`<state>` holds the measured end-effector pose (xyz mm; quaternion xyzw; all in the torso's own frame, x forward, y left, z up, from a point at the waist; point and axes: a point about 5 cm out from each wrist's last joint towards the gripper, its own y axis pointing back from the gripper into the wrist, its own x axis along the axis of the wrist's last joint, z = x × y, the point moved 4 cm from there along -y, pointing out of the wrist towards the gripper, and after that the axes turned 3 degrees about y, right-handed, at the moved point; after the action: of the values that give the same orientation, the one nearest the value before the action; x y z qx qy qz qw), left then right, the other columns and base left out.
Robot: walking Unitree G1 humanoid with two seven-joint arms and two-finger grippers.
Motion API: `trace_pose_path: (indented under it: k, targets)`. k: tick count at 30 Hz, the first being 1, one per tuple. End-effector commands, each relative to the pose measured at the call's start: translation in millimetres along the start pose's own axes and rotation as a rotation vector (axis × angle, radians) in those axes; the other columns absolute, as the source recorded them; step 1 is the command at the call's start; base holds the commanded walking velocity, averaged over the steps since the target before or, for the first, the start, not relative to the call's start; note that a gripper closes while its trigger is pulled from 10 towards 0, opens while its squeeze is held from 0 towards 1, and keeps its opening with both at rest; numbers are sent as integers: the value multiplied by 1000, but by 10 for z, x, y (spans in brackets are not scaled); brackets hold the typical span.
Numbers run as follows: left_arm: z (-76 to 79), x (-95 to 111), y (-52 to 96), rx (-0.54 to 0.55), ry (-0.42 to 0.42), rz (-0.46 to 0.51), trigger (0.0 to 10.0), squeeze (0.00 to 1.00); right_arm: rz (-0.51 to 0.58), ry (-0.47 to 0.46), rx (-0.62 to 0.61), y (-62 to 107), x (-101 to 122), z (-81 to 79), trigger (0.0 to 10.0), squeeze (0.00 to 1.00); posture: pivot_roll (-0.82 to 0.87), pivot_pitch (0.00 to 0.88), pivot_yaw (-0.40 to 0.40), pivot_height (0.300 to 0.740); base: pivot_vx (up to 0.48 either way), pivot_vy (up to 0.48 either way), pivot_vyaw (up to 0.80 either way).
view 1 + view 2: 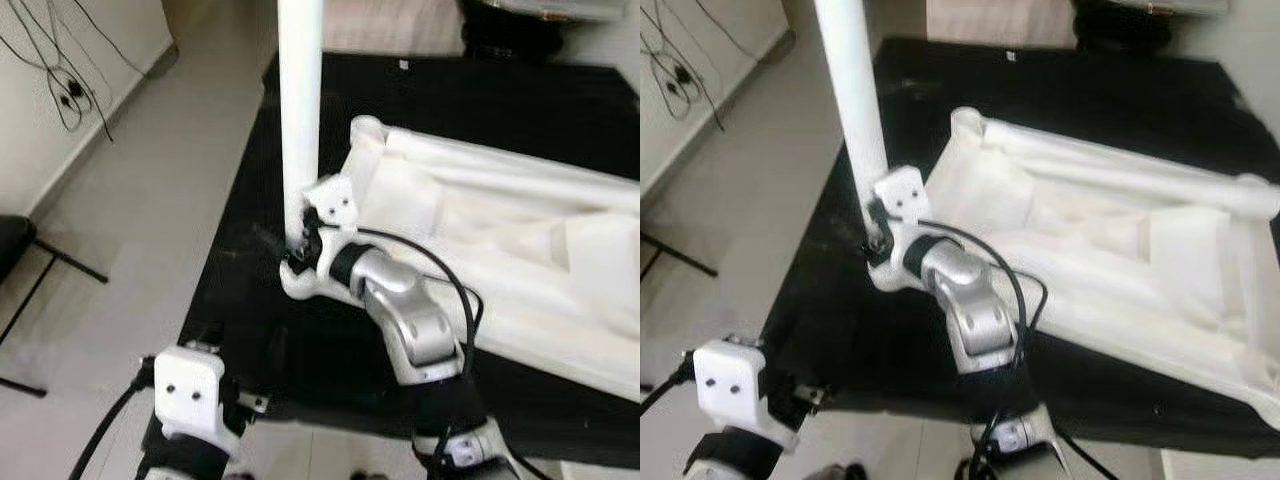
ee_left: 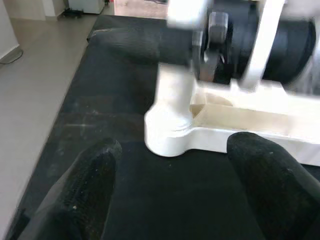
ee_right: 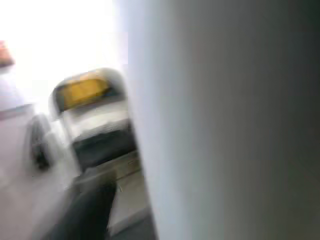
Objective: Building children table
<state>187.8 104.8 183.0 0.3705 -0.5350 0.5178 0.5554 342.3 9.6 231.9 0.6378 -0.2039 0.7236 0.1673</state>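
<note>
A white table frame (image 1: 500, 240) is seen lying upside down on a black table top above the pale floor (image 1: 150, 200); the frame's long rails run away toward the robot's right, and its near-left corner socket (image 1: 300, 285) rests on the table top close to the table top's left edge; a white table leg (image 1: 300, 110) stands upright with its lower end at that socket, the leg rising out of the top of the eye views.

The right gripper (image 1: 305, 240) is placed at the bottom of the leg, just above the socket; its black fingers are open at the leg, with the silver forearm bent in from the lower right and a black cable looped over it; in the right wrist view the leg (image 3: 225, 120) is seen as a broad blurred white column right against the camera, with one dark finger (image 3: 90, 210) beside it.

The left gripper (image 2: 170, 200) is held low over the table top, near the corner socket (image 2: 167, 132) but not touching it; its two black fingers (image 2: 85, 195) are spread apart with nothing between them; the white wrist housing of the left arm (image 1: 190, 395) is seen at the near-left edge of the table top.

Black cables (image 1: 60, 70) are seen lying against the wall on the far left.
</note>
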Motion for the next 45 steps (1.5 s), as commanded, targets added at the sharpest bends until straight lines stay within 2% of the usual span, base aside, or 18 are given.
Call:
trace_pose_path:
  k: [1,2,3,7,11,12,14,19,20,22,27,31,36,39,40,43,44,45]
  targets:
    - [-3,-75,9,4,12,-35,10000,0,64,7,118,-49,122,-109,10000,1000,83,194,-39,740,0,0,0]
    - [1,-76,9,3,13,-35,10000,0,47,82,136,-64,105,-49,10000,953,84,195,-41,740,0,0,0]
    - [4,-79,15,3,15,-36,10000,0,36,110,188,-88,87,-28,10000,0,86,200,-42,740,0,0,0]
    - [11,-81,29,3,16,-37,10000,0,21,136,258,-132,67,-16,10000,0,96,202,-43,740,0,0,0]
    - [18,-83,50,3,16,-41,10000,0,24,128,370,-168,81,-85,10000,0,105,204,-41,740,0,0,0]
    - [23,-85,67,3,16,-44,10000,0,29,123,446,-179,97,-143,10000,0,111,208,-42,740,0,0,0]
    - [29,-86,84,2,16,-47,10000,0,36,112,501,-191,117,-181,10000,0,115,213,-42,740,0,0,0]
    - [39,-85,113,2,17,-54,10000,0,49,95,554,-246,170,-199,10000,0,124,221,-44,740,0,0,0]
    - [42,-84,127,2,17,-57,10000,0,60,80,583,-267,204,-206,431,0,126,225,-43,740,0,0,0]
    - [45,-82,137,3,17,-59,10000,0,67,71,611,-274,229,-217,0,0,128,230,-43,740,0,0,0]
    - [48,-80,152,3,17,-63,10000,0,74,70,654,-280,239,-211,0,0,127,235,-43,740,0,0,0]
    - [48,-80,156,6,18,-65,10000,0,83,77,636,-276,232,-152,0,0,125,237,-43,740,0,0,0]
    - [49,-80,152,7,20,-65,10000,0,114,92,519,-206,242,14,0,0,112,240,-43,740,0,0,0]
    - [41,-81,130,6,22,-62,10000,0,101,101,331,54,163,168,0,0,93,237,-43,740,0,0,0]
    - [34,-82,124,5,23,-61,10000,0,55,81,190,113,58,228,0,0,86,235,-45,740,0,0,0]
    - [34,-82,124,5,23,-61,10000,0,55,81,190,113,58,228,0,0,86,235,-45,740,0,0,0]
    - [21,-82,116,5,23,-59,10000,0,-108,169,-177,231,-190,431,0,0,74,230,-38,740,0,0,0]
    - [21,-82,116,5,23,-59,10000,0,-108,169,-177,231,-190,431,0,0,74,230,-38,740,0,0,0]
